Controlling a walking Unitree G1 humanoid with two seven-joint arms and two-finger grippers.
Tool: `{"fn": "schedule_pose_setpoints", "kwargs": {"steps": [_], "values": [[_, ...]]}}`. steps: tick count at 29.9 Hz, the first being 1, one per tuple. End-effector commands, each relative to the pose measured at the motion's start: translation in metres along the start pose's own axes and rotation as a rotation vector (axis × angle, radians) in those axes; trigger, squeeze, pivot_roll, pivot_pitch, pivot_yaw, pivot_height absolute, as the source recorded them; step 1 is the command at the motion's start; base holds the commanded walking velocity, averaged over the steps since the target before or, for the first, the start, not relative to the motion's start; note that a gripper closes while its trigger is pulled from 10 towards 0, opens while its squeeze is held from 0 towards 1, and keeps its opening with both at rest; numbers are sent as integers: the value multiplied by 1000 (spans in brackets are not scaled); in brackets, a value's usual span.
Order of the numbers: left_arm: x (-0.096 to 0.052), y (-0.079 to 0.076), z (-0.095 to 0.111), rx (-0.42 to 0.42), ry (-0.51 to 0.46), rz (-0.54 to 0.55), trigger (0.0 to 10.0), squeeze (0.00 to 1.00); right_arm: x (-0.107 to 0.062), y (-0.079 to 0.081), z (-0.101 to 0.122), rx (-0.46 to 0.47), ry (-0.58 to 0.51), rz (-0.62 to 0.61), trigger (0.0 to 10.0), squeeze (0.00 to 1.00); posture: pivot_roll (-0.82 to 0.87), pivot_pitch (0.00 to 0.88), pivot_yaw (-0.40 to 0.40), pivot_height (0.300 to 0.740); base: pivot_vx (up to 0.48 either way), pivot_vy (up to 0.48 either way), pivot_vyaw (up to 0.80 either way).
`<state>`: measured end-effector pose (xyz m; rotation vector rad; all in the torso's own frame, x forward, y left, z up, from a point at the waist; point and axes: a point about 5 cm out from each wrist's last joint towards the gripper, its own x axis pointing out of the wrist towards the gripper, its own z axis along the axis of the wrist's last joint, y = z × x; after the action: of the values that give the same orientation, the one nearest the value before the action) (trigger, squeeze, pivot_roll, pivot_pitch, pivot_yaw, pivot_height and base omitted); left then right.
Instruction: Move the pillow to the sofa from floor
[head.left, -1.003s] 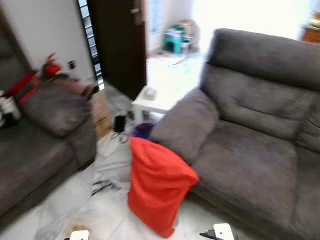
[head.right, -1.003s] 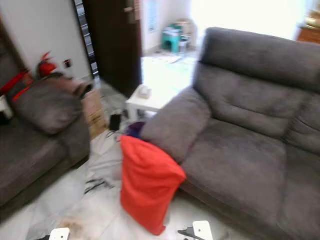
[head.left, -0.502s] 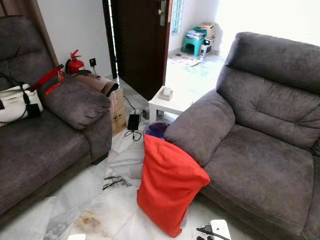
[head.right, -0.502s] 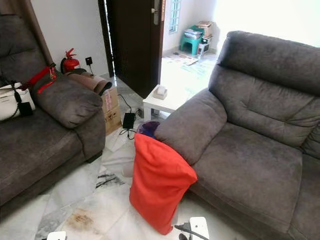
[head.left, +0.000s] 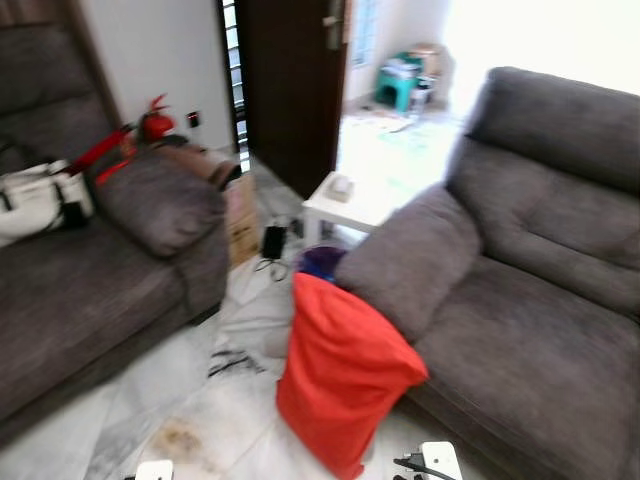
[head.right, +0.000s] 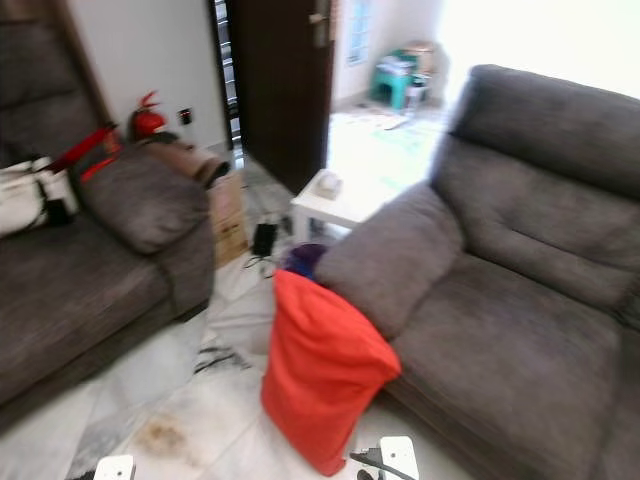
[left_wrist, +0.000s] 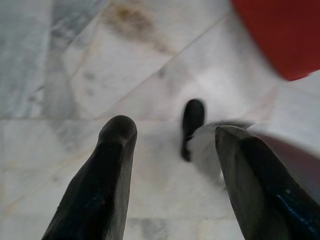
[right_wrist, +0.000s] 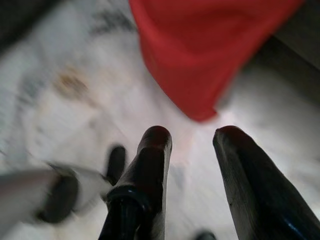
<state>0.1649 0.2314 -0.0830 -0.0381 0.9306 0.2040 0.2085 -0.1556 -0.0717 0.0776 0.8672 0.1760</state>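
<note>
A red pillow (head.left: 340, 375) stands on end on the marble floor (head.left: 185, 400), leaning against the front of the grey sofa (head.left: 530, 330) on the right, below its armrest (head.left: 410, 262). In the right wrist view my right gripper (right_wrist: 192, 140) is open, its fingers pointing at the floor just short of the red pillow (right_wrist: 205, 45). In the left wrist view my left gripper (left_wrist: 172, 132) is open above bare floor, with a corner of the red pillow (left_wrist: 280, 35) ahead of it. Both arms hang low.
A second grey sofa (head.left: 90, 290) with a white bag (head.left: 35, 200) stands on the left. A small white table (head.left: 345, 200), a cardboard box (head.left: 240, 215), a charger and cables lie between the sofas. A dark door (head.left: 290, 80) and a red fire extinguisher (head.left: 155, 122) are behind.
The whole picture has shifted and blurred, so the camera moved. The pillow and the sofas stay where they were.
</note>
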Motion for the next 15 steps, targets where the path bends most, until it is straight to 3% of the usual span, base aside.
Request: {"fn": "schedule_pose_setpoints", "kwargs": {"steps": [1,15], "values": [[1,-5,0,-18,0,-11,10000,0,-4,-7,-12,36,27,-30,10000,0,106,21,-12,740,311,0,0],[2,-8,5,-32,-17,-10,10000,0,-3,-6,-10,-3,23,-11,10000,0,107,24,-20,740,313,0,0]]}}
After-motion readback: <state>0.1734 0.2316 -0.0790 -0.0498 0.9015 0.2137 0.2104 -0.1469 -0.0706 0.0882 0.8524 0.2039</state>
